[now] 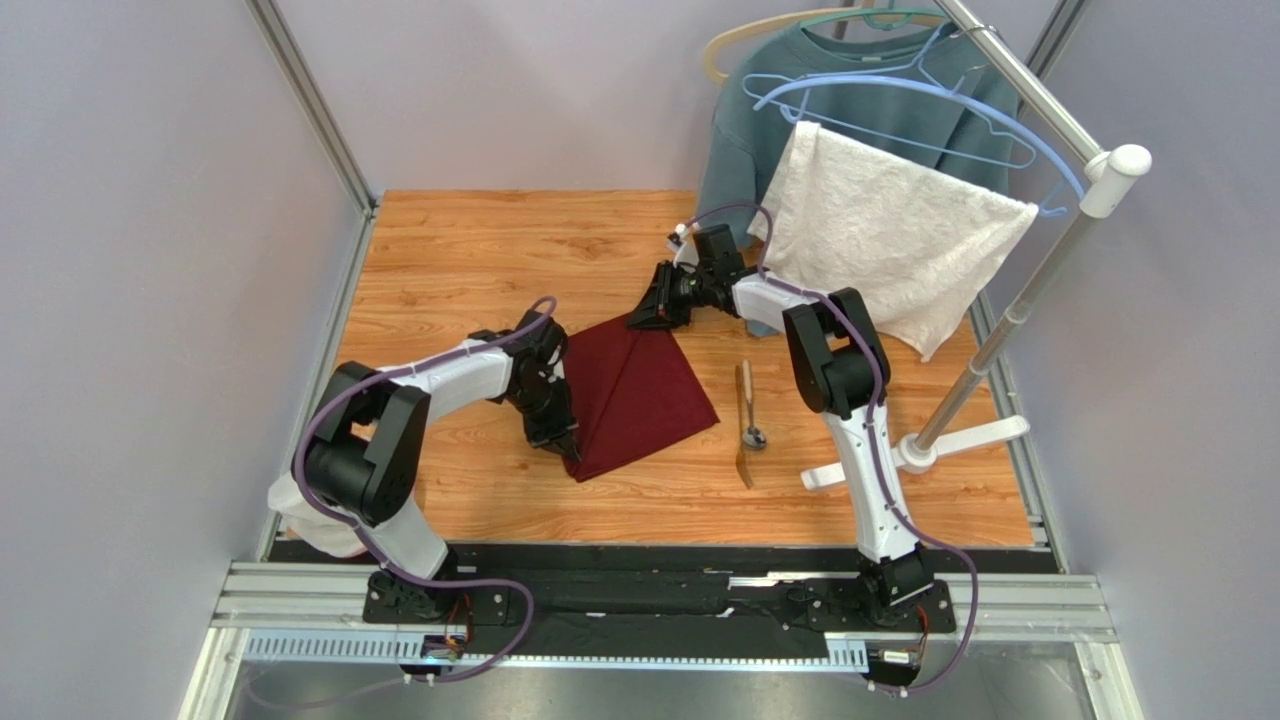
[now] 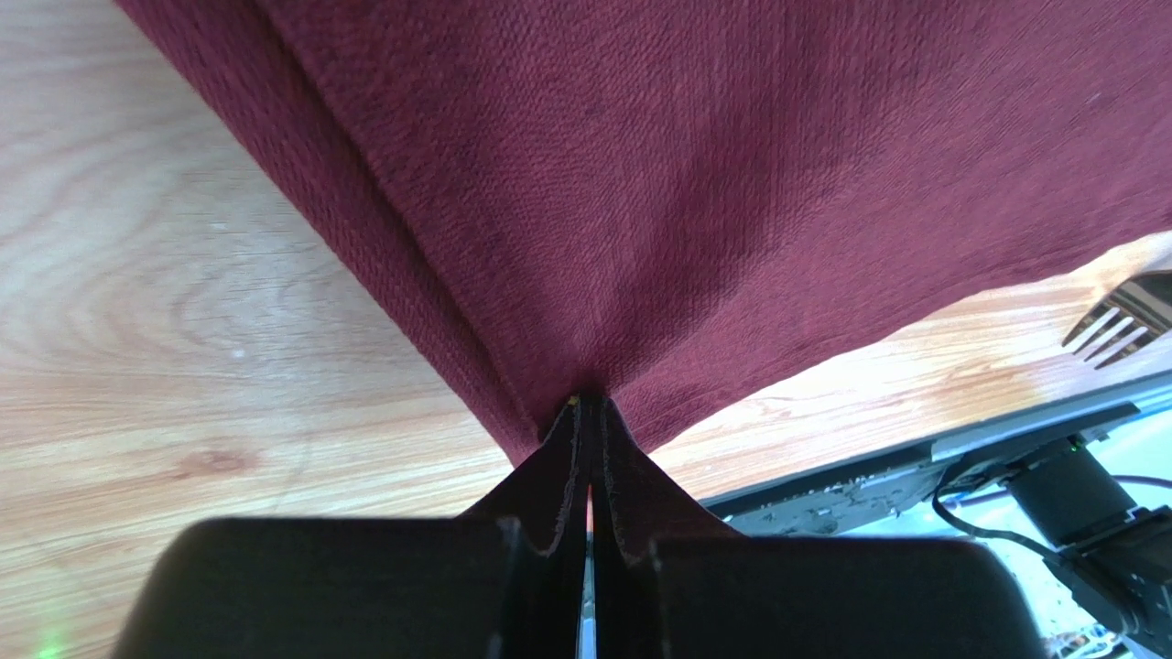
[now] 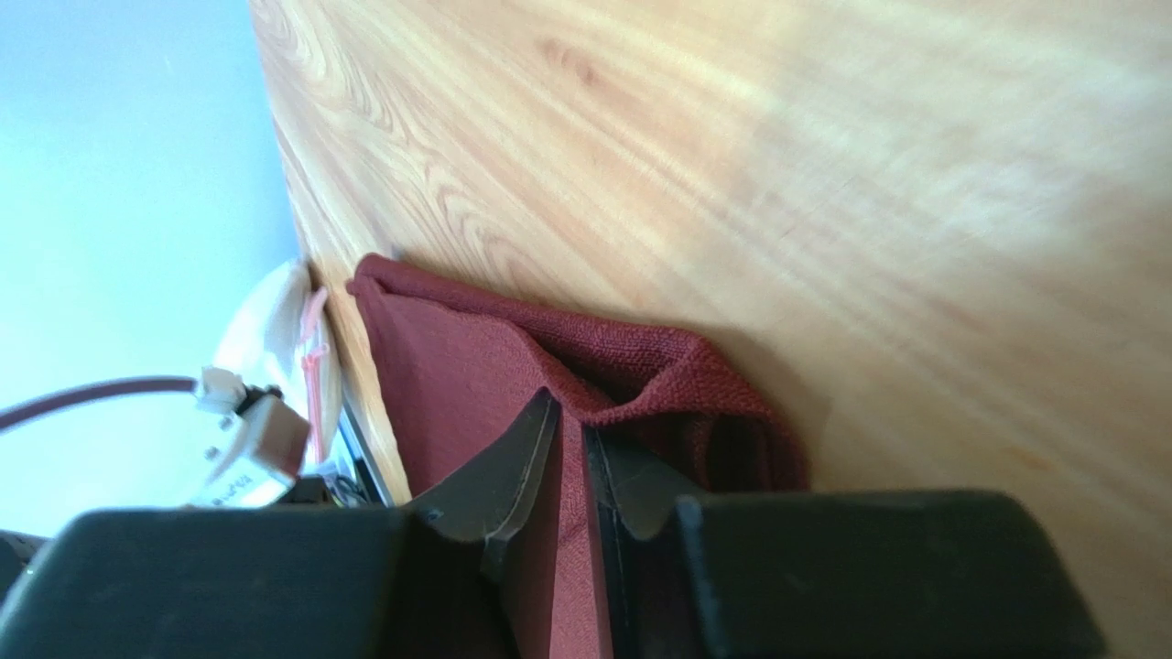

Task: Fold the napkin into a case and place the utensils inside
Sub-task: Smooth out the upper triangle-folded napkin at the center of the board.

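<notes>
The maroon napkin (image 1: 639,393) lies on the wooden table (image 1: 451,255), folded to a slanted oblong. My left gripper (image 1: 568,447) is shut on its near left corner; in the left wrist view the cloth (image 2: 715,179) puckers into the closed fingertips (image 2: 589,405). My right gripper (image 1: 649,318) is at the far corner. There the right wrist view has a bunched fold of napkin (image 3: 454,371) pinched in its narrow jaws (image 3: 571,419). The utensils lie just right of the napkin: a silver spoon (image 1: 754,437) and a golden-brown fork-like piece (image 1: 744,393), whose tines (image 2: 1121,319) show in the left wrist view.
A white towel (image 1: 894,240) and a grey-blue sweatshirt (image 1: 751,113) hang on a rack at the back right. The rack's pole (image 1: 1037,285) and white foot (image 1: 917,447) stand right of the utensils. Metal frame posts border the table.
</notes>
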Tool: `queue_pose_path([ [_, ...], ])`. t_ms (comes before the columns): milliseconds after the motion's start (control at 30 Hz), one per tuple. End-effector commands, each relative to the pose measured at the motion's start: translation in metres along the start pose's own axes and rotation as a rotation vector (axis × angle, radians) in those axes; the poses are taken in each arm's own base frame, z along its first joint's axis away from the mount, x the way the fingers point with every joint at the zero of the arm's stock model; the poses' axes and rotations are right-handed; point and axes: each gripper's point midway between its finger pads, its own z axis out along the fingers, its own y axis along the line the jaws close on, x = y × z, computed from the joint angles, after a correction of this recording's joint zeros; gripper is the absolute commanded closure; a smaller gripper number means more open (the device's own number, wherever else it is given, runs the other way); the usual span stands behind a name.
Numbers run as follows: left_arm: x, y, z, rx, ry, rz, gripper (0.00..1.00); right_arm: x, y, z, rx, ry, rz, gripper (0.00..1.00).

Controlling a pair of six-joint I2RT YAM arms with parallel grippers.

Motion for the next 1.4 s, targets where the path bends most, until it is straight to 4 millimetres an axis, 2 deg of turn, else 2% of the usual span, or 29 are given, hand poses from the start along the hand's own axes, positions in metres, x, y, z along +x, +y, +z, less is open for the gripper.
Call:
queue_pose_path([
  [0,0.006,-0.009,0.002,0.019,-0.01,0.012,1.0,-0.036,0.013,-0.009,-0.054,-0.088,-0.026,0.81],
  [133,0.011,-0.018,-0.012,0.056,-0.032,0.025,1.0,-0.034,0.026,-0.014,-0.074,-0.071,-0.04,0.79],
  [167,0.009,-0.024,-0.021,0.074,-0.058,0.035,1.0,-0.033,0.032,-0.017,-0.081,-0.068,-0.05,0.79],
  [233,0.008,-0.025,-0.029,0.075,-0.075,0.036,1.0,-0.029,0.032,-0.021,-0.062,-0.062,-0.053,0.78],
  [300,0.007,-0.026,-0.036,0.069,-0.092,0.037,1.0,-0.026,0.045,-0.028,-0.071,-0.067,-0.078,0.76],
  [333,0.007,-0.026,-0.037,0.068,-0.095,0.034,1.0,-0.022,0.045,-0.028,-0.066,-0.065,-0.081,0.75],
  [500,0.013,-0.011,-0.024,0.016,-0.071,-0.003,1.0,-0.02,0.05,-0.02,-0.097,-0.053,-0.078,0.74],
  [667,0.023,0.005,-0.002,-0.007,-0.029,-0.028,1.0,-0.024,0.021,-0.001,-0.066,-0.054,-0.035,0.73],
  [700,0.026,0.006,0.001,-0.008,-0.014,-0.032,1.0,-0.03,0.024,0.0,-0.072,-0.064,-0.04,0.73],
  [733,0.028,0.009,0.006,-0.021,0.006,-0.036,1.0,-0.03,0.015,0.006,-0.066,-0.057,-0.024,0.73],
  [767,0.029,0.01,0.008,-0.018,0.011,-0.029,1.0,-0.031,0.013,0.008,-0.069,-0.055,-0.02,0.73],
  [800,0.03,0.009,0.01,-0.015,0.023,-0.029,1.0,-0.037,0.018,0.009,-0.075,-0.065,-0.026,0.73],
  [833,0.03,0.011,0.012,-0.022,0.032,-0.023,1.0,-0.038,0.01,0.012,-0.065,-0.066,-0.017,0.73],
  [900,0.028,0.009,0.011,-0.022,0.027,-0.016,1.0,-0.042,0.01,0.013,-0.065,-0.069,-0.012,0.73],
  [1000,0.019,0.003,-0.004,-0.018,-0.027,0.014,0.99,-0.045,0.013,0.01,-0.067,-0.066,-0.01,0.73],
  [1133,0.002,-0.016,-0.043,0.024,-0.127,0.076,0.83,-0.054,0.033,-0.002,-0.061,-0.075,-0.067,0.72],
  [1167,-0.003,-0.024,-0.054,0.044,-0.15,0.083,0.79,-0.051,0.032,-0.006,-0.039,-0.061,-0.059,0.71],
  [1200,-0.011,-0.024,-0.062,0.06,-0.169,0.069,0.76,-0.056,0.042,-0.014,-0.02,-0.083,-0.079,0.69],
  [1267,-0.023,-0.027,-0.08,0.101,-0.217,0.064,0.67,-0.052,0.041,-0.025,0.033,-0.076,-0.104,0.65],
  [1300,-0.035,-0.02,-0.089,0.115,-0.244,0.026,0.64,-0.055,0.042,-0.031,0.075,-0.096,-0.12,0.6],
  [1333,-0.041,-0.016,-0.094,0.124,-0.258,0.017,0.61,-0.058,0.052,-0.044,0.098,-0.114,-0.15,0.55],
  [1367,-0.05,-0.014,-0.101,0.141,-0.277,0.006,0.6,-0.052,0.05,-0.052,0.144,-0.102,-0.174,0.51],
])
